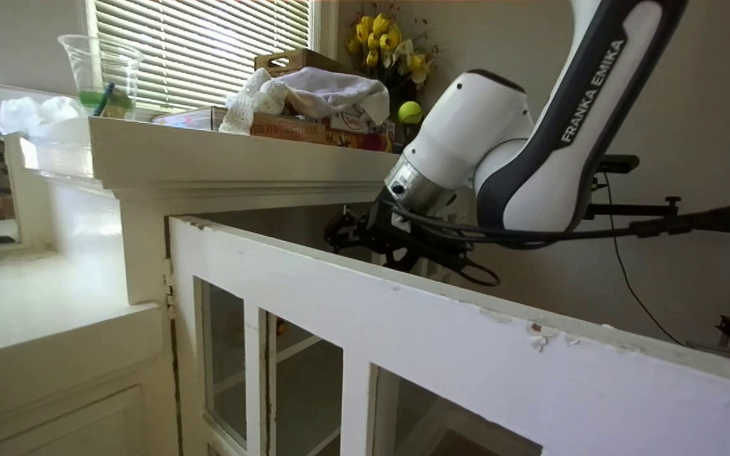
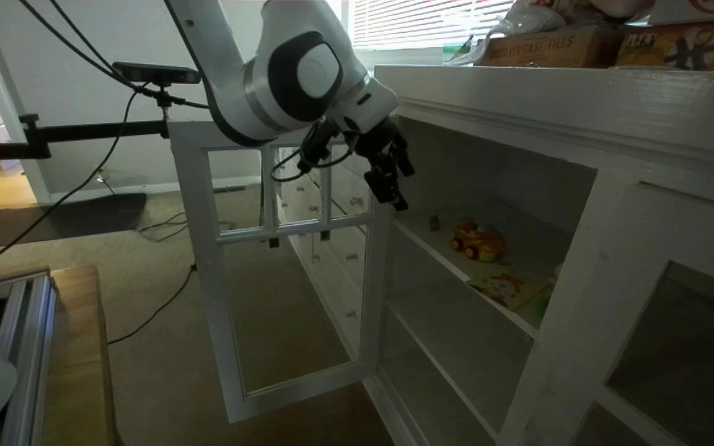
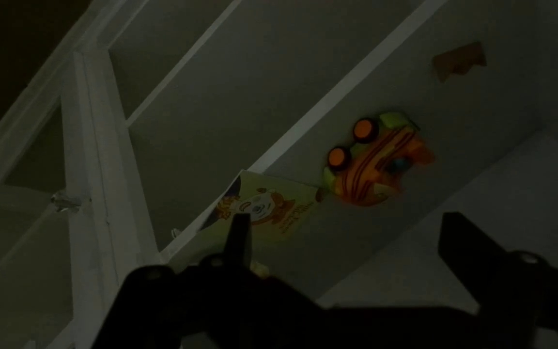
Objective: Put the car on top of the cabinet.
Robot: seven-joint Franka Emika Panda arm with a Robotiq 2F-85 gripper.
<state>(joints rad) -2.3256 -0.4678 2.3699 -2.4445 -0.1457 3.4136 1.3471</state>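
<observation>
The car [image 2: 479,240] is a small orange toy with green bits and orange wheels. It sits on the upper shelf inside the cream-white cabinet [image 2: 549,93], and also shows in the wrist view [image 3: 378,165]. In an exterior view the cabinet's overhanging top [image 1: 244,152] is seen from the front, bearing several things. My gripper [image 2: 405,186] is at the cabinet's open front, above the shelf edge and apart from the car. In the wrist view the gripper [image 3: 347,218] is open, with nothing between its fingers; the car lies beyond the fingertips.
The open glass-paned door [image 1: 435,316] stands out beside the arm. A picture book [image 3: 264,208] and a brown block [image 3: 459,60] lie near the car. On top are cardboard boxes [image 1: 289,126], a cloth [image 1: 333,88], a plastic cup [image 1: 102,76] and a yellow-green ball [image 1: 410,113].
</observation>
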